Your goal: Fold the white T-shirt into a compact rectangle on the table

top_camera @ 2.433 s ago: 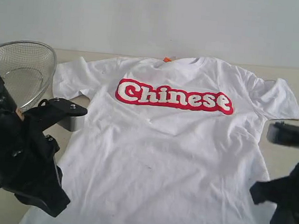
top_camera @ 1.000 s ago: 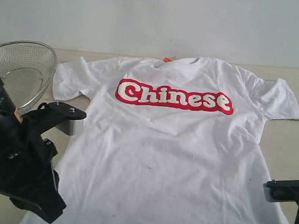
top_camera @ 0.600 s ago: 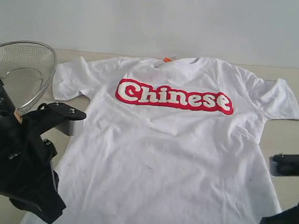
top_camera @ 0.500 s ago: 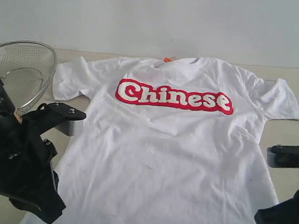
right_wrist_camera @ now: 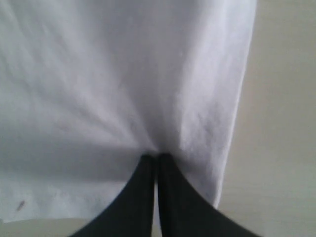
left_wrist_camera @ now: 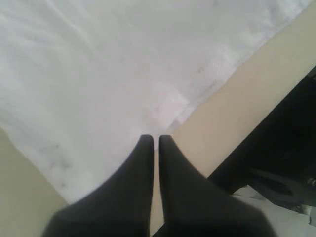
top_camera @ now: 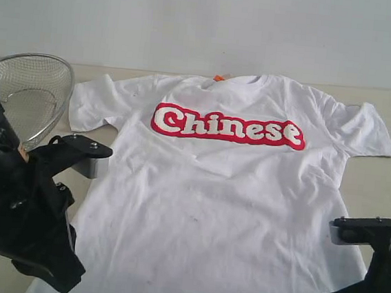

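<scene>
Presently, white T-shirt (top_camera: 212,190) flat, print up, on desk (top_camera: 382,185); first fold starting: right end effector (right_wrist_camera: 155,158) pinches hem, left end effector (left_wrist_camera: 154,140) pressed together at hem corner, hold unclear; next move likely carries hem toward collar.

Wall (top_camera: 207,23): plain, pale grey-white, unmarked. It fills the upper part of the exterior view and meets the desk along a straight, level line.

Desk (top_camera: 379,185): pale beige, matte, flat, running back to the wall.

In the left wrist view the desk's edge runs on a slant, with a dark, indistinct space beyond it.

Light: soft and even, with faint shadows only.
</scene>
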